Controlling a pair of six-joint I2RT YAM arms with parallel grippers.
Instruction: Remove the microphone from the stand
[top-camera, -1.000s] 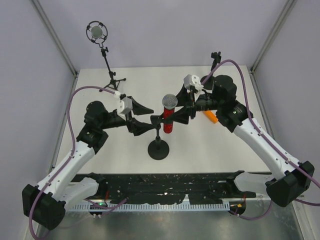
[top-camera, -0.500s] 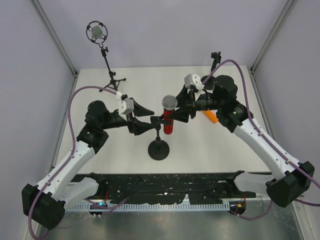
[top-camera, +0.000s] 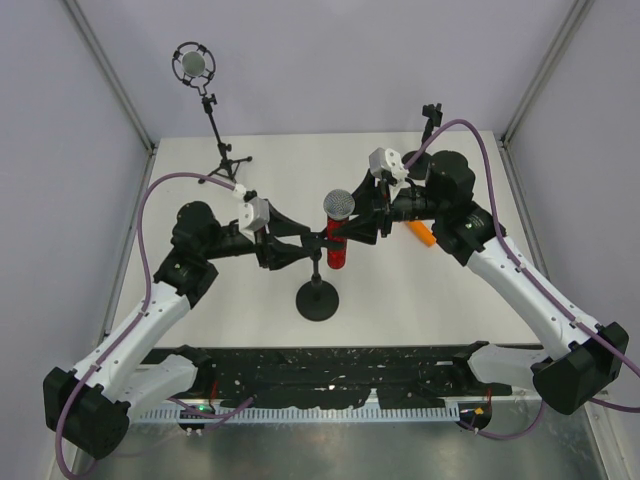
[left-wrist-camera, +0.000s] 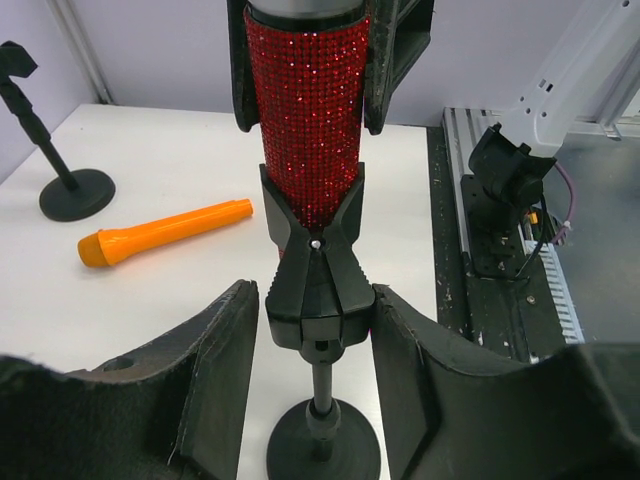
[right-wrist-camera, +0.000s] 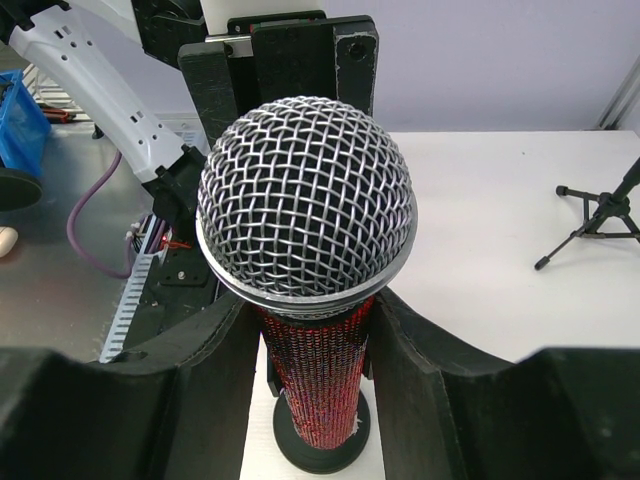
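1. Squarely upright, the red microphone sits clipped in its stand at the centre of the worktop, not yet lifted out.
2. At right, the right hand pinches its glittered body. The left hand brackets the clip, contact unclear.
3. White surface, pale walls; an orange microphone lies right.
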